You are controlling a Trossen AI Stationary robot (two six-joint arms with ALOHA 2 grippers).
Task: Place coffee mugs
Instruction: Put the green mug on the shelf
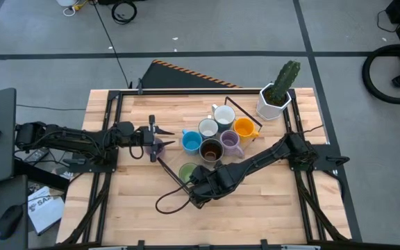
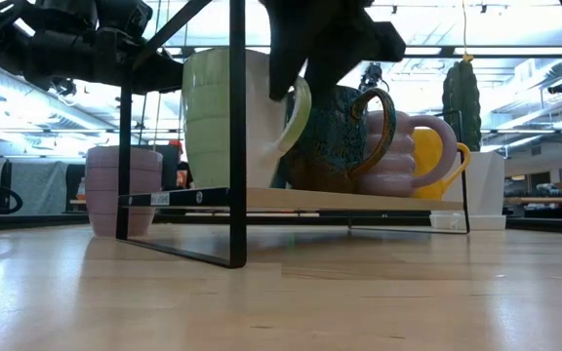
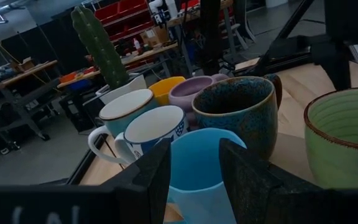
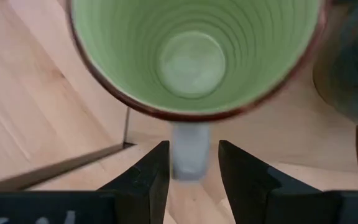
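Right pincer (image 4: 189,163) poised with fingers apart around the handle of the green mug (image 4: 194,56) on the black rack (image 2: 232,200), left pincer (image 3: 194,165) parted beside the blue mug (image 3: 197,165) on the rack.

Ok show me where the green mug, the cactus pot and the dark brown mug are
green mug (image 4: 194,62), right wrist view, inside bottom.
cactus pot (image 1: 271,105), high view, white faceted wall.
dark brown mug (image 3: 238,121), left wrist view, speckled outer wall.
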